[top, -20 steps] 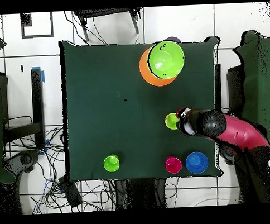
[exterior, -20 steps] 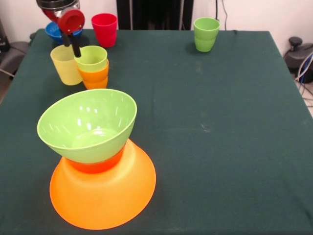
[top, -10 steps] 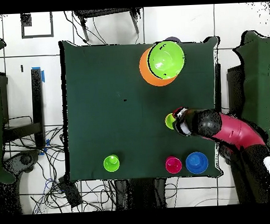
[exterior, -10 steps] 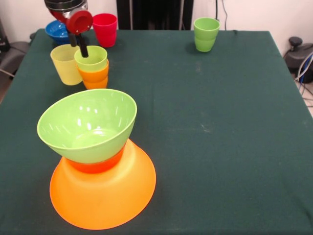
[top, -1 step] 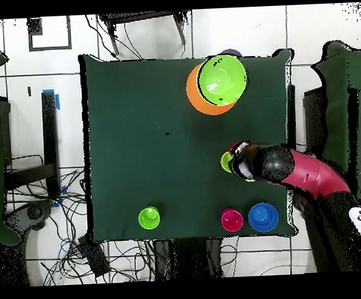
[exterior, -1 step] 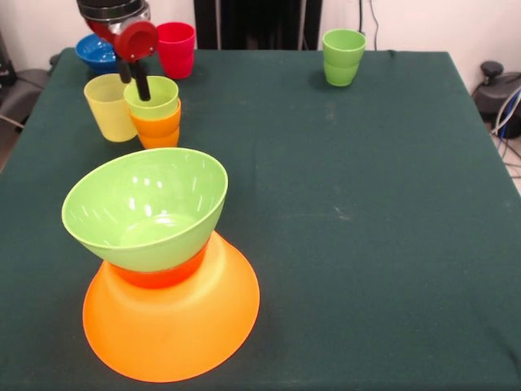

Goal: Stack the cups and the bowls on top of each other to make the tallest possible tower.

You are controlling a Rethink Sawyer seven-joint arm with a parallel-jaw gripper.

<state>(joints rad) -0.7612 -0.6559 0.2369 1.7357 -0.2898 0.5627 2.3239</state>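
Note:
The tower stands at the front left: a lime green bowl [exterior, -1 step: 145,208] [top, -1 step: 221,77] rests on a small orange-red bowl [exterior, -1 step: 159,277], which sits on an upturned wide orange bowl [exterior, -1 step: 175,322] [top, -1 step: 195,95]. Behind it, a lime green cup [exterior, -1 step: 152,97] [top, -1 step: 226,162] is nested in an orange cup [exterior, -1 step: 158,127], with a yellow cup [exterior, -1 step: 107,107] beside them. My gripper [exterior, -1 step: 133,79] [top, -1 step: 236,157] hangs open over the lime cup's left rim. One black finger [exterior, -1 step: 142,85] dips inside the cup and the other stays outside it.
A red cup [exterior, -1 step: 175,47] [top, -1 step: 231,220] and a blue bowl [exterior, -1 step: 95,50] [top, -1 step: 262,217] stand at the far left corner. A green cup stands at the far right. The green cloth table [exterior, -1 step: 366,228] ends close behind them.
My gripper has shifted right in the front view, from between the yellow and lime cups onto the lime cup's rim. No cup or bowl has moved.

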